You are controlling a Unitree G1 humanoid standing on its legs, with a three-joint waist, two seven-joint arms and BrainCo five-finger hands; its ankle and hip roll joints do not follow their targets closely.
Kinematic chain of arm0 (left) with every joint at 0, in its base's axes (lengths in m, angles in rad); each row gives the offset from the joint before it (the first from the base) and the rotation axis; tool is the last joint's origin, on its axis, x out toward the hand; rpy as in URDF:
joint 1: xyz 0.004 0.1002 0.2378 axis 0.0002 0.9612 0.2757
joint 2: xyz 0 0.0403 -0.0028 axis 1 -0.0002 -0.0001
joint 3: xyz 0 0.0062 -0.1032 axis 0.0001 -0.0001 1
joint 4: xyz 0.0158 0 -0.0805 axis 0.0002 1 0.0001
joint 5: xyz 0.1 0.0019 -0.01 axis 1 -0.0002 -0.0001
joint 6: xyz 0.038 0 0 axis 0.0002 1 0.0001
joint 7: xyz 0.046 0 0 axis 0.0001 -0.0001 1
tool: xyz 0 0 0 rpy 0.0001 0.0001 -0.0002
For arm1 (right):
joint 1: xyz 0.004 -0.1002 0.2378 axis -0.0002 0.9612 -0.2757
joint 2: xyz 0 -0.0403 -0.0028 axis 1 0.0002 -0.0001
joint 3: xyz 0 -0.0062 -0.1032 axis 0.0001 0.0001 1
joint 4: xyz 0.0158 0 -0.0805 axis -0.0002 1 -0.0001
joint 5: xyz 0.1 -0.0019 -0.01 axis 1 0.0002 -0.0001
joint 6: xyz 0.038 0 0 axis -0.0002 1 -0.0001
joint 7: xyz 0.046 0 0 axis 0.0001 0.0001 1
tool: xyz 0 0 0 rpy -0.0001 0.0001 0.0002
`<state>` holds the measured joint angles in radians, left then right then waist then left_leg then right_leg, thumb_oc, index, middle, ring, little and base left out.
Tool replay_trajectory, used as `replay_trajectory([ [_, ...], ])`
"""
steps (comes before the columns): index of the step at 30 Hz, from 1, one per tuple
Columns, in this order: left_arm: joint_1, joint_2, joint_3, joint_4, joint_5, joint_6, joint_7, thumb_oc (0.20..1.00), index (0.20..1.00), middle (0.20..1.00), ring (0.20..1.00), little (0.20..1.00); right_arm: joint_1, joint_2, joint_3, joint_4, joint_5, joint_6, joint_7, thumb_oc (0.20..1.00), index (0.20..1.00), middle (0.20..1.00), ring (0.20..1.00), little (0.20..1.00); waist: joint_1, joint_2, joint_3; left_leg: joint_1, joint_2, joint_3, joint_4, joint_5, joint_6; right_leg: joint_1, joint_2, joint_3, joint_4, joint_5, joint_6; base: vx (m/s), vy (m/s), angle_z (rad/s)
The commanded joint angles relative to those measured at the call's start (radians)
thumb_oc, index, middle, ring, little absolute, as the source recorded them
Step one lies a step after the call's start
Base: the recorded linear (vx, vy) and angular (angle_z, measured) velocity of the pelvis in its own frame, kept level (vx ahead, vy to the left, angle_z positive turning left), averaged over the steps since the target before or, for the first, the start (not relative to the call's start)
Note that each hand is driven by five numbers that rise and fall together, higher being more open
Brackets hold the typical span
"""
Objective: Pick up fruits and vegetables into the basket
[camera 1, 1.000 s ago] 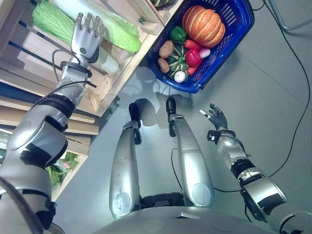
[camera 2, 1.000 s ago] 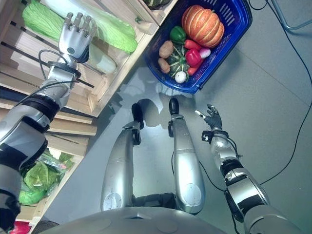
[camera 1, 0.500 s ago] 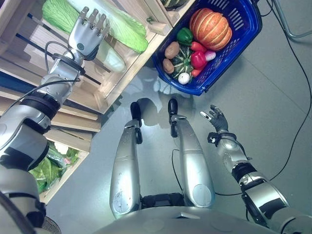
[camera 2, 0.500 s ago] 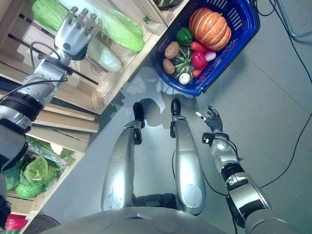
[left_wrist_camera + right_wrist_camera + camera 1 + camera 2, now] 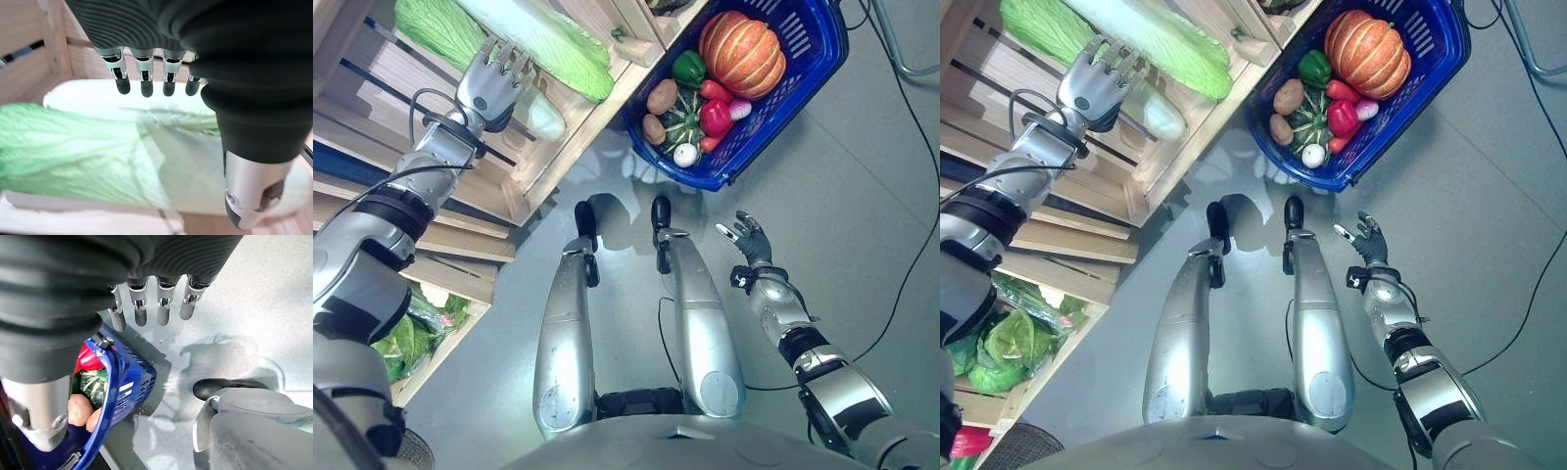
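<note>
A: Starting with the left eye view, what does the left hand (image 5: 492, 83) do?
B: It reaches into the slatted wooden crate (image 5: 543, 166) raised above the floor, fingers spread and relaxed, hovering just over the long pale-green napa cabbage (image 5: 548, 44) lying there. Nothing is held.
A: And the deep blue plastic basket (image 5: 803, 69)?
B: It stands on the grey floor (image 5: 862, 196) just beside the crate. Inside lie a ribbed orange pumpkin (image 5: 742, 51), a green bell pepper (image 5: 686, 67), a red bell pepper (image 5: 715, 116), two brown potatoes (image 5: 661, 96), a striped dark-green squash (image 5: 684, 123) and a small white onion (image 5: 685, 155).
A: The right eye view?
B: The right hand (image 5: 1365, 238) hangs low over the floor, well apart from the basket, loosely open and empty.
A: Left wrist view?
B: Straight fingers (image 5: 142, 78) point down above the cabbage, not touching it; crate boards stand behind.
A: Right wrist view?
B: Fingers (image 5: 164, 301) are extended over bare floor; the basket's blue corner shows past the thumb, with potatoes and red pepper inside.
</note>
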<state>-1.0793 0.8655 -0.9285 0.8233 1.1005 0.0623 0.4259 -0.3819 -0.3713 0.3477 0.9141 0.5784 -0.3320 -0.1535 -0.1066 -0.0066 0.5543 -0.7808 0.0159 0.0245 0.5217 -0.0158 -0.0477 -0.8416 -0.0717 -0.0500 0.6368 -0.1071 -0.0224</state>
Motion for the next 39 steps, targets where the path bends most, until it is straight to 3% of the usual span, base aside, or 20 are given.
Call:
replay_trajectory([
  [1, -0.024, -0.004, 0.030, 0.044, -0.028, 0.018, 0.010, 1.000, 1.000, 1.000, 1.000, 1.000, 0.046, -0.030, -0.021, -0.045, 0.017, -0.038, -0.017, 1.000, 1.000, 1.000, 1.000, 1.000, 0.000, 0.007, -0.034, -0.033, -0.023, 0.091, 0.076, -0.092, 0.048, 0.051, 0.037, -0.014, -0.076, 0.044, 0.038, 0.00, 0.000, 0.00],
  [5, -0.037, -0.034, 0.022, 0.076, -0.051, 0.043, -0.018, 1.000, 1.000, 1.000, 1.000, 1.000, 0.041, -0.022, -0.013, -0.047, 0.017, -0.039, -0.027, 1.000, 1.000, 1.000, 1.000, 1.000, -0.004, 0.003, -0.034, -0.037, -0.023, 0.092, 0.071, -0.089, 0.050, 0.042, 0.040, -0.011, -0.074, 0.046, 0.040, 0.00, 0.001, -0.01],
  [7, -0.023, -0.061, 0.036, 0.104, -0.101, 0.087, 0.009, 1.000, 1.000, 1.000, 1.000, 1.000, 0.031, -0.016, -0.008, -0.052, 0.025, -0.038, -0.042, 1.000, 1.000, 1.000, 1.000, 1.000, -0.004, -0.002, -0.034, -0.036, -0.023, 0.093, 0.061, -0.084, 0.050, 0.043, 0.044, -0.008, -0.083, 0.049, 0.039, 0.00, 0.000, 0.00],
  [11, -0.037, -0.105, 0.030, 0.180, -0.069, 0.113, 0.016, 1.000, 1.000, 1.000, 1.000, 1.000, 0.025, -0.014, 0.000, -0.053, 0.037, -0.050, -0.046, 1.000, 1.000, 1.000, 1.000, 1.000, -0.013, -0.010, -0.034, -0.049, -0.020, 0.096, 0.065, -0.082, 0.051, 0.025, 0.050, -0.002, -0.075, 0.050, 0.037, 0.00, 0.000, 0.00],
  [17, -0.075, -0.145, 0.023, 0.229, -0.088, 0.262, -0.005, 1.000, 1.000, 1.000, 1.000, 1.000, 0.016, -0.015, 0.010, -0.093, 0.055, -0.045, -0.065, 1.000, 1.000, 1.000, 1.000, 1.000, -0.023, -0.023, -0.034, -0.078, -0.021, 0.096, 0.065, -0.078, 0.052, -0.009, 0.058, 0.002, -0.069, 0.054, 0.034, 0.00, 0.003, -0.03],
  [21, -0.090, -0.174, 0.023, 0.252, -0.015, 0.366, -0.045, 1.000, 1.000, 1.000, 1.000, 1.000, 0.015, -0.011, 0.022, -0.134, 0.061, -0.041, -0.084, 1.000, 1.000, 1.000, 1.000, 1.000, -0.033, -0.030, -0.034, -0.103, -0.019, 0.098, 0.072, -0.081, 0.052, -0.041, 0.062, 0.006, -0.059, 0.053, 0.035, 0.01, 0.005, -0.02],
  [29, -0.124, -0.192, 0.013, 0.255, 0.082, 0.454, -0.151, 1.000, 1.000, 1.000, 1.000, 1.000, 0.026, -0.009, 0.027, -0.177, 0.069, -0.035, -0.100, 1.000, 1.000, 1.000, 1.000, 1.000, -0.046, -0.032, -0.034, -0.146, -0.021, 0.097, 0.079, -0.079, 0.050, -0.089, 0.067, 0.011, -0.043, 0.059, 0.038, 0.01, 0.008, -0.03],
  [30, -0.128, -0.194, 0.008, 0.249, 0.083, 0.469, -0.168, 0.467, 0.467, 0.467, 0.467, 0.467, 0.030, -0.011, 0.028, -0.182, 0.074, -0.038, -0.098, 1.000, 1.000, 1.000, 1.000, 1.000, -0.047, -0.032, -0.034, -0.152, -0.023, 0.096, 0.079, -0.079, 0.050, -0.097, 0.068, 0.012, -0.044, 0.061, 0.039, 0.02, 0.001, -0.05],
  [32, -0.124, -0.199, 0.010, 0.234, 0.105, 0.484, -0.186, 0.200, 0.200, 0.200, 0.200, 0.200, 0.039, -0.011, 0.026, -0.190, 0.073, -0.041, -0.096, 1.000, 1.000, 1.000, 1.000, 1.000, -0.048, -0.034, -0.034, -0.155, -0.024, 0.095, 0.076, -0.078, 0.050, -0.102, 0.070, 0.012, -0.041, 0.061, 0.040, 0.02, -0.009, -0.05],
  [36, -0.122, -0.202, 0.013, 0.224, 0.125, 0.492, -0.195, 0.200, 0.200, 0.200, 0.200, 0.200, 0.042, -0.011, 0.025, -0.192, 0.075, -0.050, -0.089, 1.000, 1.000, 1.000, 1.000, 1.000, -0.048, -0.035, -0.034, -0.153, -0.026, 0.094, 0.073, -0.077, 0.049, -0.099, 0.073, 0.011, -0.043, 0.060, 0.039, 0.00, -0.012, -0.01],
  [39, -0.120, -0.197, 0.020, 0.226, 0.069, 0.497, -0.132, 0.200, 0.200, 0.200, 0.200, 0.200, 0.044, -0.009, 0.025, -0.189, 0.082, -0.063, -0.086, 1.000, 1.000, 1.000, 1.000, 1.000, -0.045, -0.036, -0.034, -0.144, -0.027, 0.093, 0.076, -0.079, 0.049, -0.090, 0.073, 0.007, -0.040, 0.057, 0.038, 0.00, -0.029, -0.01],
])
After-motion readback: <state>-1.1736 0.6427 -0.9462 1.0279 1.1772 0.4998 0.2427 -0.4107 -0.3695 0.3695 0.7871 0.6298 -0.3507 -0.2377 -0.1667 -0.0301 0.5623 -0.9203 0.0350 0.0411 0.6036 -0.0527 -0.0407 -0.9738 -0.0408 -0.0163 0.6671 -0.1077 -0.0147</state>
